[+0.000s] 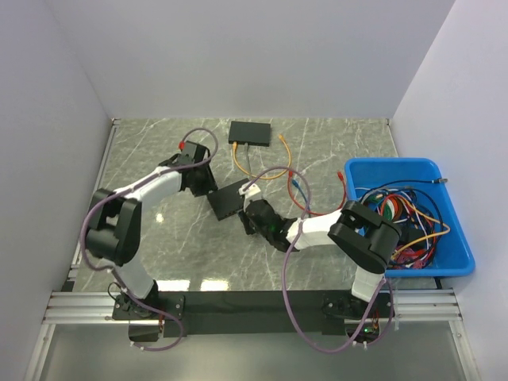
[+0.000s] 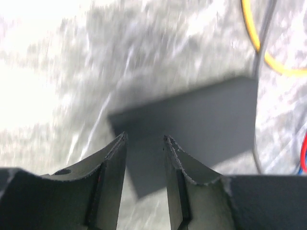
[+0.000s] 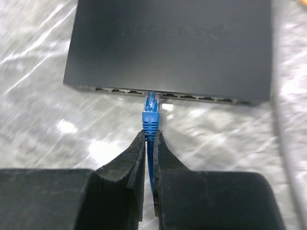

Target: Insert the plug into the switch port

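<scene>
A black switch lies mid-table between my two grippers. In the right wrist view its row of ports faces me. My right gripper is shut on the blue cable just behind the blue plug. The plug's clear tip sits at the mouth of a port left of the row's centre; how deep it sits I cannot tell. My left gripper is open, its fingertips hanging just above the back left corner of the switch, with nothing between them. In the top view the left gripper stands at the switch's left end and the right gripper at its right.
A second black switch lies at the back with orange cable looping from it. A blue bin full of coloured cables stands at the right. A grey cable and a yellow cable run beside the middle switch.
</scene>
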{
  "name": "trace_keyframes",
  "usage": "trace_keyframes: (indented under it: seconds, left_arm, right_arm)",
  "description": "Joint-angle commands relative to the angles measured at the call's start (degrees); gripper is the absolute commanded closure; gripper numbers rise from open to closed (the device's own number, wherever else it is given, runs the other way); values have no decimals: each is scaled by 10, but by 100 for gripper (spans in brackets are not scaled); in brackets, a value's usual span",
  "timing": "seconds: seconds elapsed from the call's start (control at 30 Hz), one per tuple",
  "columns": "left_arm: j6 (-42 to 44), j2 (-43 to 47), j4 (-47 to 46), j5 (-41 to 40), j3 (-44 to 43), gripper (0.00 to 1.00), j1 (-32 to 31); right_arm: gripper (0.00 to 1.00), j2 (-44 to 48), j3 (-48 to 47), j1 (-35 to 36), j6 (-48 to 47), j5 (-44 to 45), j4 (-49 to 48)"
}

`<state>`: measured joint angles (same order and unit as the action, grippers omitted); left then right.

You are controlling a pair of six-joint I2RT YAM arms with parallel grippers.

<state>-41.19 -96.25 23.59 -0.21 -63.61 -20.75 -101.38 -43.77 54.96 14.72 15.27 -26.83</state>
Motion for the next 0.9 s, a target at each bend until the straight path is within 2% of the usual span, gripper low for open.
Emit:
trace_keyframes:
  seconds: [0.0,0.27,0.4,0.63,0.87]
  left_arm:
    - [21,-46,-14,-30,-44,59,0]
    - [53,-118,-8,-51,-76,60,0]
    - [60,-145,1,-23,-86,61,-1]
    - [51,-120,-29,-4,6,64,-31]
    - [39,-112,-57,6,69,66,-69]
  right_arm:
    - [100,-7,11,24,10,16,-45]
    - [100,-9,27,39,23,14,-60]
    - [100,-5,27,45,22,20,-53]
    - [100,-8,13,45,8,37,-37]
    - [100,-38,-70,39,-26,58,-2]
